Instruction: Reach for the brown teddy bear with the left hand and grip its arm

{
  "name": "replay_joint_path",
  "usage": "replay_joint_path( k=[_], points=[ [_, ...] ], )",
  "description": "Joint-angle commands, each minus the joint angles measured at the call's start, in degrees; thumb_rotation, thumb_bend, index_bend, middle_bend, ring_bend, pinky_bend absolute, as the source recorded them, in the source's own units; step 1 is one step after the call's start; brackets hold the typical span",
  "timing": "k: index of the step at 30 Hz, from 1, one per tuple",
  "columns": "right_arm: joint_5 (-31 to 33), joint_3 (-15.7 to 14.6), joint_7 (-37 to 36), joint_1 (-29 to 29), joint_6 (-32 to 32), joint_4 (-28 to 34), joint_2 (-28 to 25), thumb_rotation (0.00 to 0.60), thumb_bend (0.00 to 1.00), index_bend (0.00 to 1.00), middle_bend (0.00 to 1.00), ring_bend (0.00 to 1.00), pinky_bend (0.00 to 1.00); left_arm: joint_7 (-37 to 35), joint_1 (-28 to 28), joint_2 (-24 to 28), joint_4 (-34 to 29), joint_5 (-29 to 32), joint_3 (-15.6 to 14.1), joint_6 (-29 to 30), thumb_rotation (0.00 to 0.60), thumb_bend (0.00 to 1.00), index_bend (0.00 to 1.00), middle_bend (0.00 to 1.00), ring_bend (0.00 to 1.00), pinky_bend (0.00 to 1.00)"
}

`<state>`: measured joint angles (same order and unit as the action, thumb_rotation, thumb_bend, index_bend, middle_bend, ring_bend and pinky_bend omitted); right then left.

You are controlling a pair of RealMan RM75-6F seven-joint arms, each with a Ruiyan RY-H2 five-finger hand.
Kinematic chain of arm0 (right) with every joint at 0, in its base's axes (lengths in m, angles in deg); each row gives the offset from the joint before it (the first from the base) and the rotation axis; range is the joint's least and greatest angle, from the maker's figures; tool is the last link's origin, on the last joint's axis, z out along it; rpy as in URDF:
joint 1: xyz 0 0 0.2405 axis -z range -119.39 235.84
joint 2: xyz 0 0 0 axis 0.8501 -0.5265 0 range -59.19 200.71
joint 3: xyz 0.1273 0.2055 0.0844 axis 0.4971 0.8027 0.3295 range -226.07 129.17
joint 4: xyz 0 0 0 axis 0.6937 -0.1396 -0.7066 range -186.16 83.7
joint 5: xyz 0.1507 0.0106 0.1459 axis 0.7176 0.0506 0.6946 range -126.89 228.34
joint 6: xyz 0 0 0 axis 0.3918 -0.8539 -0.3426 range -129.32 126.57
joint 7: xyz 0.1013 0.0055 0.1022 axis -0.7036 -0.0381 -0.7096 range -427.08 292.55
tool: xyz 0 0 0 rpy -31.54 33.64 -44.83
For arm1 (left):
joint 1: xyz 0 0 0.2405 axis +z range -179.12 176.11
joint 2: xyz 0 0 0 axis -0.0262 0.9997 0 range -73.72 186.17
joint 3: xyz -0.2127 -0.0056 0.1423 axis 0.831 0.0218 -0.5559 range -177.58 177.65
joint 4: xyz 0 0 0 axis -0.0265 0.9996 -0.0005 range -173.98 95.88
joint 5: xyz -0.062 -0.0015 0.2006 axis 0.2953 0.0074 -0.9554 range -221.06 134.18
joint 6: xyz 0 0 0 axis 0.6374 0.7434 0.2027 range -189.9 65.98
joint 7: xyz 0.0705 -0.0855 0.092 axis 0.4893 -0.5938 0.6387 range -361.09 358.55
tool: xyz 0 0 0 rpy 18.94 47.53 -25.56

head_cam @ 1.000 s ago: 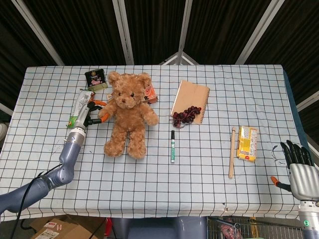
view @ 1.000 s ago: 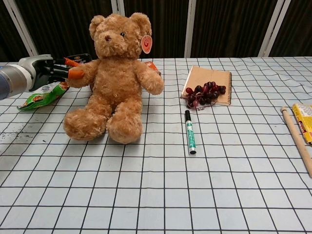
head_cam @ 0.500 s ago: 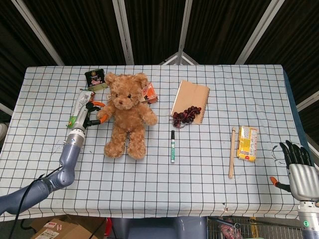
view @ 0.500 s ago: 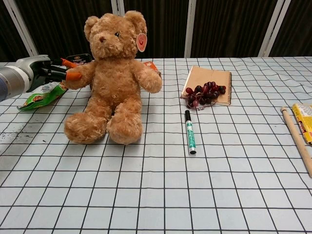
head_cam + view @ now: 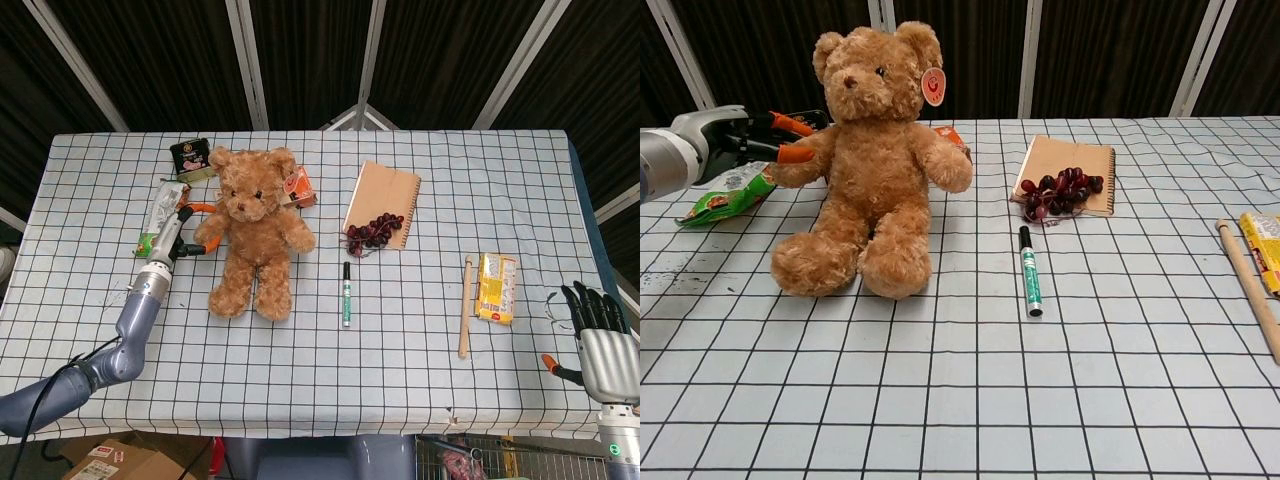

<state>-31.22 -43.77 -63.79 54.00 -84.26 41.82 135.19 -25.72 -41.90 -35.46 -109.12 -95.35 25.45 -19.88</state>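
The brown teddy bear [image 5: 255, 232] [image 5: 875, 165] sits upright at the left middle of the checked table, with a round tag by its ear. My left hand [image 5: 183, 232] [image 5: 752, 140] reaches in from the left. Its orange-tipped fingers [image 5: 792, 153] are opening around the end of the bear's outstretched arm [image 5: 209, 230] [image 5: 808, 165], one above and one below. My right hand [image 5: 598, 335] hangs off the table's front right corner, fingers straight, holding nothing.
A green snack packet [image 5: 160, 213] [image 5: 725, 196] lies under my left hand, and a dark tin [image 5: 191, 157] stands behind it. Right of the bear lie a marker [image 5: 346, 293], a notebook [image 5: 384, 193] with grapes [image 5: 375, 230], a wooden stick [image 5: 465, 305] and a yellow packet [image 5: 497, 288].
My left hand has opened around the bear's arm and drawn back slightly to the left. The bear has shifted and turned a little that way. The right hand has stayed put.
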Motion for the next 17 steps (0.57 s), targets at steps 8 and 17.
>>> replay_joint_path(
  k=[8,17],
  points=[
    [-1.4,-0.3,-1.1,-0.1,-0.4,0.4,-0.2,0.600,0.17,0.02,0.00,0.01,0.00,8.3,17.1,25.2,-29.2,-19.8,-11.3,10.6,0.600,0.41,0.20,0.07,0.00,0.00],
    [-2.7,-0.4,-2.6,0.0,-1.2,1.0,-0.6,0.600,0.17,0.02,0.00,0.01,0.00,43.9,35.2,29.2,-37.1,-20.9,-22.0,43.6,0.600,0.42,0.21,0.08,0.00,0.00]
  ],
)
